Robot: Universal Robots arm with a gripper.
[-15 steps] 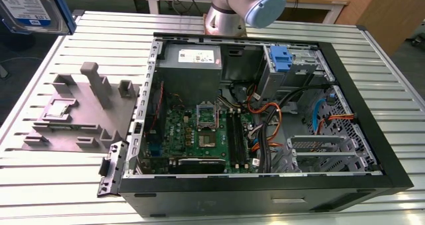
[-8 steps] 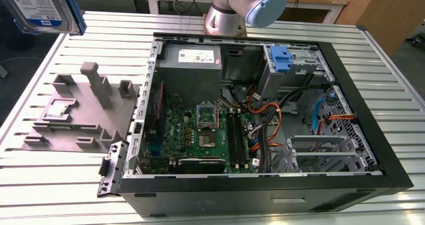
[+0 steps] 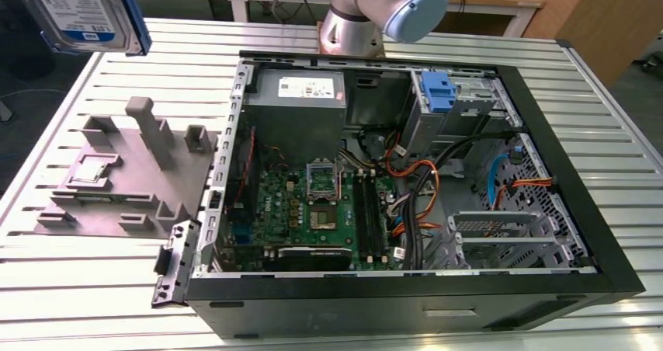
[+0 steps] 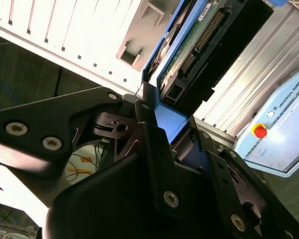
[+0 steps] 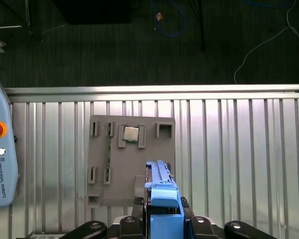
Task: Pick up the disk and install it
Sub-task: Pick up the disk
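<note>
Disk (image 3: pixel 83 13) held high at the exterior view's left, clear of the bench (image 3: pixel 93 289), white-and-blue label turned to the camera, long axis about upright; open computer case (image 3: pixel 414 304) and grey fixture plate (image 3: pixel 114 199) lower down. In the second wrist view, hand (image 4: pixel 170 119) closed firmly on the blue carrier end, black fingers (image 4: pixel 152 144) pressing from both sides, green circuit-board side of the disk (image 4: pixel 194 45) facing this camera. In the first wrist view, disk (image 5: pixel 162 191) edge-on, long axis running from the hand (image 5: pixel 163 219) toward the plate (image 5: pixel 124 164); pendant (image 5: pixel 0 159) with red button and lettering nearby.
</note>
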